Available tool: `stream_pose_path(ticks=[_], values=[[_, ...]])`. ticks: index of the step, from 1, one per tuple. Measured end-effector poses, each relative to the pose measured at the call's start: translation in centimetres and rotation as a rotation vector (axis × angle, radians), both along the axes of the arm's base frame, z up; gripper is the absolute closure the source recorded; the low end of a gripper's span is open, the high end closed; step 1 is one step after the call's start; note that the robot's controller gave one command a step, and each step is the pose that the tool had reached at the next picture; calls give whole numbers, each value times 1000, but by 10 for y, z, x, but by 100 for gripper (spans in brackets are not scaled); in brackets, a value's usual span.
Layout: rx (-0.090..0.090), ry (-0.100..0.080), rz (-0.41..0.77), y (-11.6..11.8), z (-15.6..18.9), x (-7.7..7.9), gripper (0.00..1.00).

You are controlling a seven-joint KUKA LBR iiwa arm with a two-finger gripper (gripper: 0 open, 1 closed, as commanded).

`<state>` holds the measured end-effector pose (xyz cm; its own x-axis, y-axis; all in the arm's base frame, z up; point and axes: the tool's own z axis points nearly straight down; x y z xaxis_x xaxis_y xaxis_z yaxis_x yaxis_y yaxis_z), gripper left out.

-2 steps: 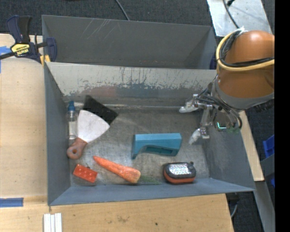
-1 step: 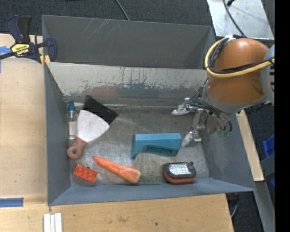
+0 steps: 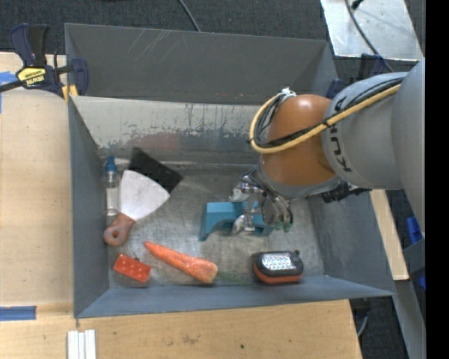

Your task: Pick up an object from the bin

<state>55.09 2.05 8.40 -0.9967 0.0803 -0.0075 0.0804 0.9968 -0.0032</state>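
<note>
Camera view: blue block [image 3: 218, 217] between the fingers [image 3: 246, 224].

Setting: robotics lab test cell. Evidence: an industrial arm [image 3: 382, 133] with an orange cover [image 3: 299, 144] and a looped yellow cable [image 3: 263, 118] enters from 3 o'clock over a grey metal bin [image 3: 209, 73]. At 6 o'clock the bin holds unrelated props: a toy carrot [image 3: 181, 262], a red brick [image 3: 132, 268], a work light [image 3: 278, 266]. Dark carpet [image 3: 239, 2] lies at 12 o'clock, with a black cable [image 3: 182, 7] trailing loose across it.
</note>
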Motion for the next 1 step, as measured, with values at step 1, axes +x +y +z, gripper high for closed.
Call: stream_pose_path(ticks=[1], values=[[0, 0, 0, 0, 0, 0, 100]])
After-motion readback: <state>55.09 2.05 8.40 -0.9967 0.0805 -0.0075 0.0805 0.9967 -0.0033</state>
